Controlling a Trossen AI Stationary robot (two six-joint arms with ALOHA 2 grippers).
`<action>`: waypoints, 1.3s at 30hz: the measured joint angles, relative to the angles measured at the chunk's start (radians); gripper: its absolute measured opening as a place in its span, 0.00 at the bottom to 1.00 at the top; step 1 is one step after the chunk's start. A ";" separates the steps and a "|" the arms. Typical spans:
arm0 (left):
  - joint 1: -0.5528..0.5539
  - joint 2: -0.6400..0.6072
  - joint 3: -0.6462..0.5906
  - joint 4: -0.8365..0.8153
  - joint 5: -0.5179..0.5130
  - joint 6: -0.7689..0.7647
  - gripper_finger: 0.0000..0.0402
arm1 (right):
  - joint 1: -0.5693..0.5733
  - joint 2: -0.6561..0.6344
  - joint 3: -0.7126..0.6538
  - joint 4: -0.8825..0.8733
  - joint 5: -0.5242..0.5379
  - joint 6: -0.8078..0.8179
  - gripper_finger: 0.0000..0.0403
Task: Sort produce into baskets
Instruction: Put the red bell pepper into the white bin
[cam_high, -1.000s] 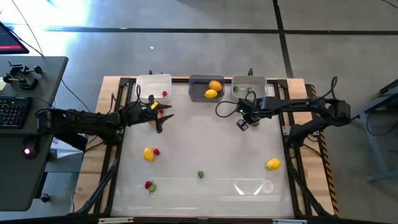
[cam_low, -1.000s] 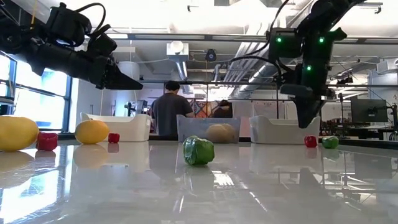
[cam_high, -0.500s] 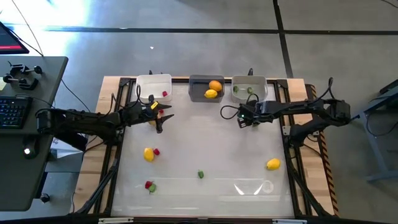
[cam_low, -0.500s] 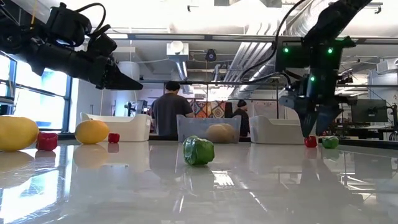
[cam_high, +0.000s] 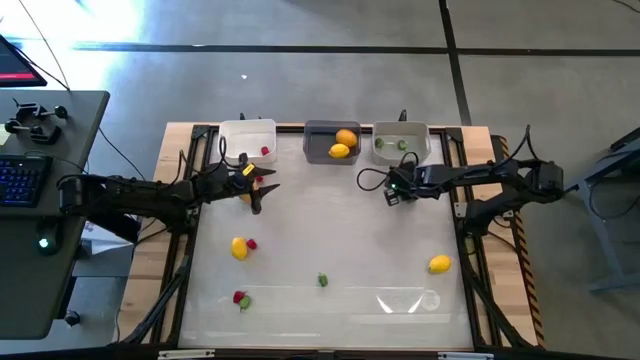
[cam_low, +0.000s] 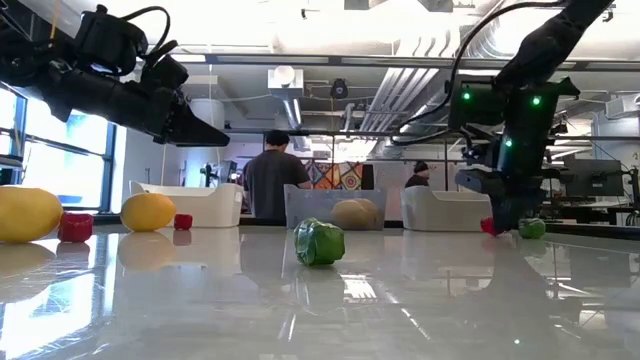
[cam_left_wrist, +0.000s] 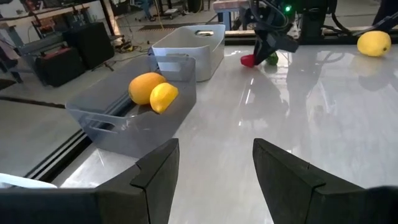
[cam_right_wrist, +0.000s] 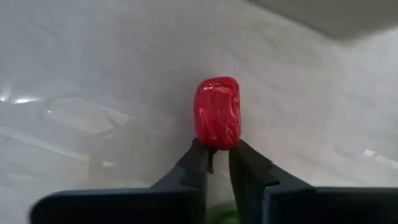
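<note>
My right gripper (cam_high: 392, 196) points down at the table in front of the light grey basket (cam_high: 400, 142), fingers shut. In the right wrist view its tips (cam_right_wrist: 221, 149) stand at the near end of a small red piece (cam_right_wrist: 217, 112) lying on the table. A green piece (cam_low: 531, 228) lies just on the gripper's other side. My left gripper (cam_high: 257, 190) hovers open and empty in front of the white basket (cam_high: 247, 140). The dark grey basket (cam_high: 322, 145) holds an orange fruit (cam_high: 346, 137) and a yellow fruit (cam_high: 339, 151). My right gripper's shut fingertips (cam_right_wrist: 204, 152) come from above, pointing down, at the near end of the red piece (cam_right_wrist: 217, 144), which lies flat on the table. I cannot tell whether they touch it.
On the table lie a yellow fruit (cam_high: 239, 248) with a red bit (cam_high: 251, 243), a green piece (cam_high: 322, 280), a red and green pair (cam_high: 241, 298), and a yellow fruit (cam_high: 439, 264) at the right. The white basket holds a red bit (cam_high: 265, 151). People stand in the room beyond.
My right gripper has gone down to the table and a little toward the table's right edge, ending by the red piece.
</note>
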 joint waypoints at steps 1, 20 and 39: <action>0.000 0.000 0.000 0.002 0.000 -0.005 0.48 | -0.002 0.000 0.005 0.000 0.007 -0.026 0.08; -0.001 0.000 0.064 0.023 0.008 0.117 0.46 | 0.119 -0.002 0.093 0.323 -0.046 -0.399 0.00; -0.115 0.032 0.136 0.045 0.121 0.005 0.46 | 0.250 0.045 0.092 0.799 -0.190 -0.697 0.00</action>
